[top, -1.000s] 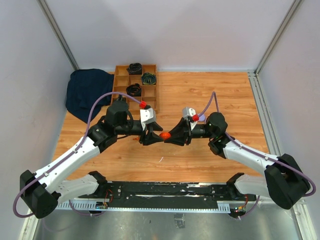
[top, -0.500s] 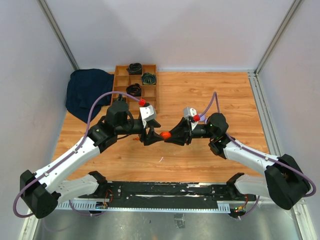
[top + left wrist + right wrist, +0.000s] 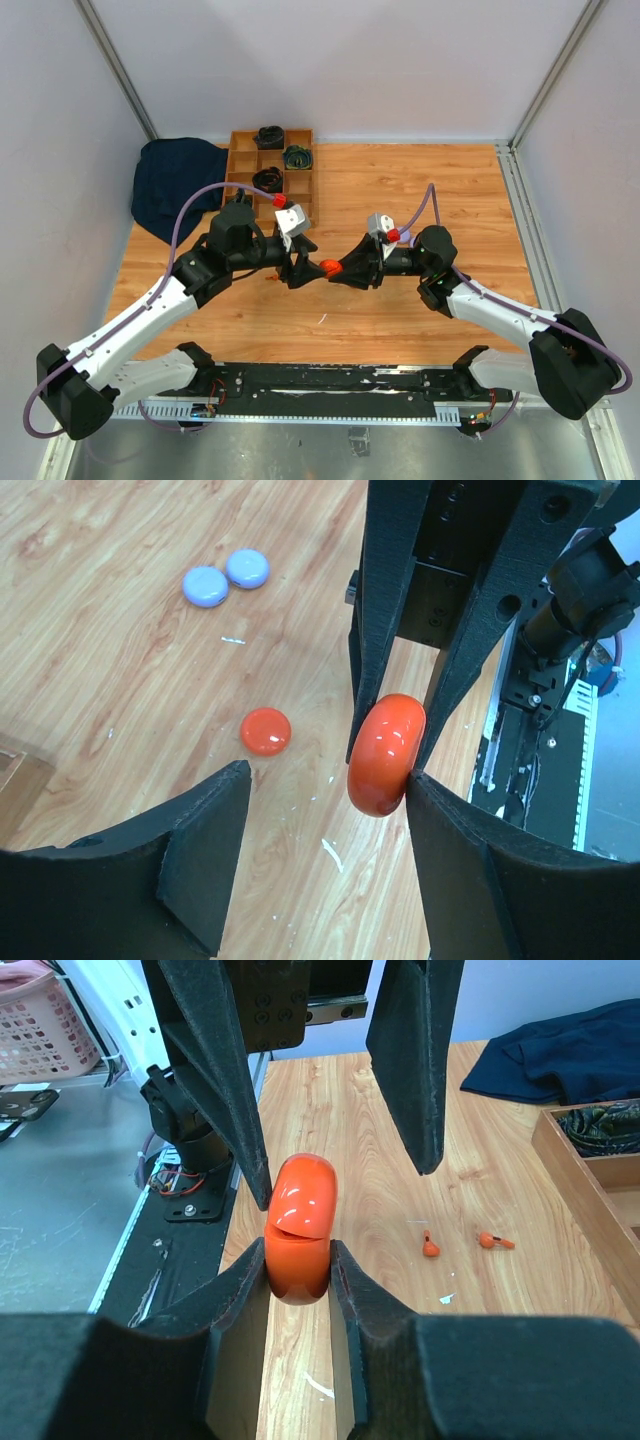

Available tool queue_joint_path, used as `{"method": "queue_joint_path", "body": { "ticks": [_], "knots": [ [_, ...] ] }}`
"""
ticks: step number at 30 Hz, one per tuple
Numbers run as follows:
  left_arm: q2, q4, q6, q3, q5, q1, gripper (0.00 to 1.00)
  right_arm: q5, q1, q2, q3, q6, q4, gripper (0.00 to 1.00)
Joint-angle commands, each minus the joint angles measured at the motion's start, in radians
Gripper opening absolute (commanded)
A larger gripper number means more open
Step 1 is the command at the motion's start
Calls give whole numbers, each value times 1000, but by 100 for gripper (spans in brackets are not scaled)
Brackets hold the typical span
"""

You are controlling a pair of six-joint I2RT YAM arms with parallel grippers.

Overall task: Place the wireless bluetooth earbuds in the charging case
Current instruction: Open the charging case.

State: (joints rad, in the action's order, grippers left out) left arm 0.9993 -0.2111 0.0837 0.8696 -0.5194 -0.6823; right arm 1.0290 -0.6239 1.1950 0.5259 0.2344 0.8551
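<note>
Right gripper was clamped on the orange charging case, pinching its two broad faces and holding it up off the wooden table; left gripper stood released, jaws parted to either side of the case, one finger close by its rim, the other well apart. The case sat on edge, a rounded pebble with its long axis roughly upright in the right wrist view; a curved seam showed on the rim facing the right wrist camera, and whether the lid had parted there I could not tell. Two orange earbuds lay on the table near each other, short of the wooden tray; the one nearer the tray seemed to point its stem toward it; neither was in the case. My read: lid-opening was the step; the left fingers should catch the upper shell at the seam and lever gently, with the right's grip low on the body so the hinge can swing; too hard a pry might twist the case free.
</note>
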Motion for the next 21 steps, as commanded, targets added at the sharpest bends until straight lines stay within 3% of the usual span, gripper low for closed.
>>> {"method": "queue_joint_path", "body": {
  "ticks": [1, 21],
  "knots": [
    [-14, 51, -22, 36, 82, 3, 68, 37, 28, -23, -11, -14, 15, 9],
    [-37, 73, -61, 26, 103, 43, 72, 22, 32, -17, -15, -18, 13, 9]
  ]
}}
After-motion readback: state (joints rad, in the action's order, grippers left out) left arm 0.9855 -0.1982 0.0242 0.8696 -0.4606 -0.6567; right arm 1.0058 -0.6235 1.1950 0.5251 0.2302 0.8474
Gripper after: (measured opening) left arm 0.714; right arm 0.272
